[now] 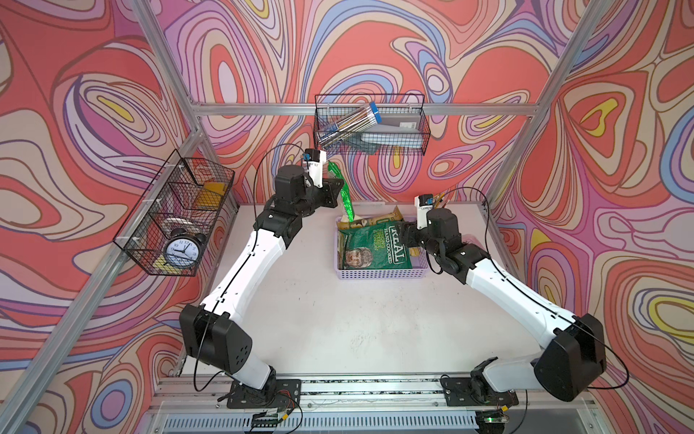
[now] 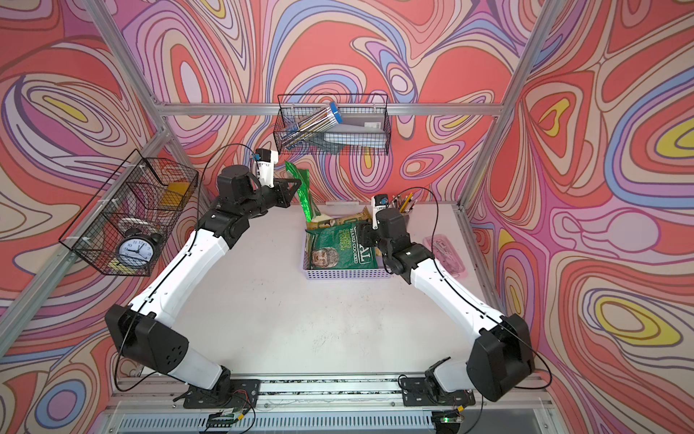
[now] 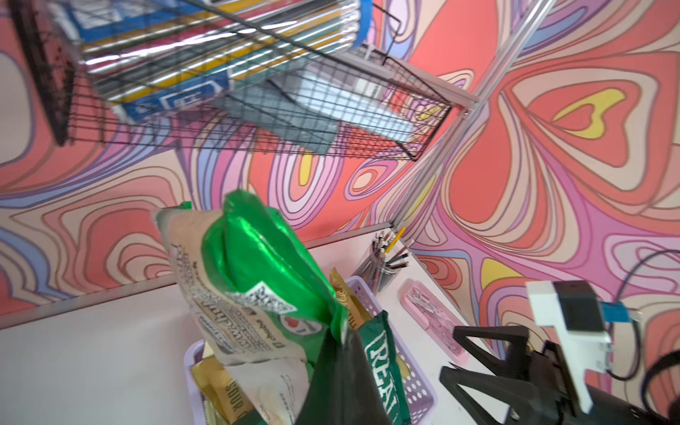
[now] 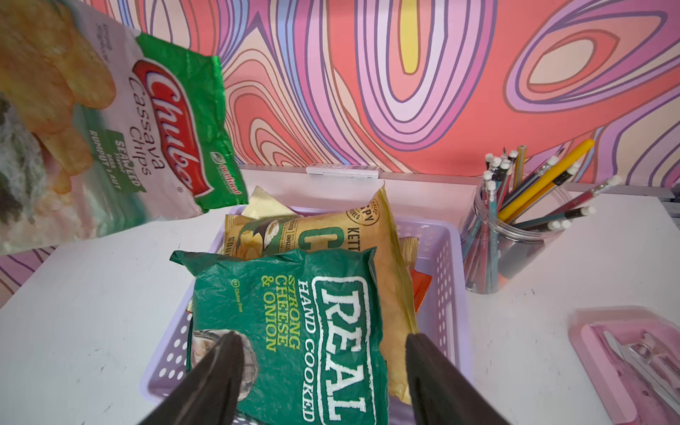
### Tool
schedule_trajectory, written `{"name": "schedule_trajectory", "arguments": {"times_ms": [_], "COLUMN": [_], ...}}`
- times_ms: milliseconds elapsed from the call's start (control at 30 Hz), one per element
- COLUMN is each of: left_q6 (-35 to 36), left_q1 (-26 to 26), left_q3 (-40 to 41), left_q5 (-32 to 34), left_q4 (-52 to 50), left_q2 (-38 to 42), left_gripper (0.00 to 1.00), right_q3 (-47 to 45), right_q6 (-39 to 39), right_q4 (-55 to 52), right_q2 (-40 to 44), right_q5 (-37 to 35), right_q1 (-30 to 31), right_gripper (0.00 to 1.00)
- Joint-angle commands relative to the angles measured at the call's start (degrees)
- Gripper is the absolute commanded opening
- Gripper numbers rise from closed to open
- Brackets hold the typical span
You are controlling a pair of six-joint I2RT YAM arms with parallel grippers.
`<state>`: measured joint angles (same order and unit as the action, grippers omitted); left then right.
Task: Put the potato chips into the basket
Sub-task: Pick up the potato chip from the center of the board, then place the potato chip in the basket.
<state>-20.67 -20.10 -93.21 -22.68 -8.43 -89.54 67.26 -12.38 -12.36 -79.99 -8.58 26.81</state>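
1. Left hand (image 1: 340, 185) clamps the crinkly green Chuba bag (image 1: 346, 203), dangling over the lilac lattice basket's (image 1: 383, 274) far-left corner.
2. Right hand (image 4: 322, 336) gapes open just over the dark-green REAL bag (image 4: 294, 316) lying inside.

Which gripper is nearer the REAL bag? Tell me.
Right. The right gripper hangs open over the REAL bag; the left gripper holds the Chuba bag aloft past its far end.

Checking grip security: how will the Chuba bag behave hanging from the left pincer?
The Chuba bag is probably floppy: it hangs creased from the shut left pincer. It is likely light, since a single pinch holds it up. Its glossy film may be slippery, so it could slide out.
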Motion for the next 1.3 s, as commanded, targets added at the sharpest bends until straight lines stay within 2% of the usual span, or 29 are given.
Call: {"name": "schedule_trajectory", "arguments": {"times_ms": [0,100,233,467,567,700,800,867,1000,1133,1267], "left_q6": [1.5,-0.4,-5.7,-10.9,-10.5,1.0,4.6,4.3,1.0,-0.6,-3.9], "left_q1": [-2.2,-3.3,-4.0,-4.0,-4.0,-4.0,-4.0,-4.0,-4.4,-4.8,-4.8], "left_q3": [-1.8,-1.6,0.5,3.6,3.3,2.0,1.8,1.0,3.1,4.2,9.6], "left_q5": [-4.9,-11.0,-20.9,-27.4,-27.0,-20.2,-16.3,-16.7,-19.3,-22.1,-22.3], "left_q4": [-1.9,-0.3,9.6,23.0,26.4,23.3,24.3,25.2,33.6,35.2,39.5], "left_q2": [2.8,3.4,2.8,-1.2,-1.0,0.5,0.6,0.3,1.2,2.2,2.1], "left_gripper": [0.0,0.0,0.0,0.0,0.0,0.0,0.0,0.0,0.0,0.0,0.0], "right_q3": [0.2,-1.0,-3.6,-8.8,-9.0,-9.3,-9.4,-9.4,-9.4,-9.4,-9.9], "right_q6": [1.0,1.6,2.0,3.0,3.4,3.8,3.8,3.5,3.1,3.4,3.8], "right_q4": [0.5,1.7,3.8,7.0,6.3,6.1,6.1,6.2,6.4,6.7,7.4], "right_q2": [2.2,4.5,8.6,15.7,16.8,17.6,17.1,16.7,16.2,16.1,16.4], "right_q5": [-2.1,-4.4,-8.8,-13.4,-14.3,-14.1,-13.7,-13.2,-12.7,-13.1,-14.5], "right_q1": [0.3,0.3,0.2,0.2,0.2,0.2,0.2,0.2,0.2,0.2,0.2], "right_gripper": [0.71,0.71,0.7,0.68,0.68,0.67,0.67,0.67,0.67,0.67,0.67]}}
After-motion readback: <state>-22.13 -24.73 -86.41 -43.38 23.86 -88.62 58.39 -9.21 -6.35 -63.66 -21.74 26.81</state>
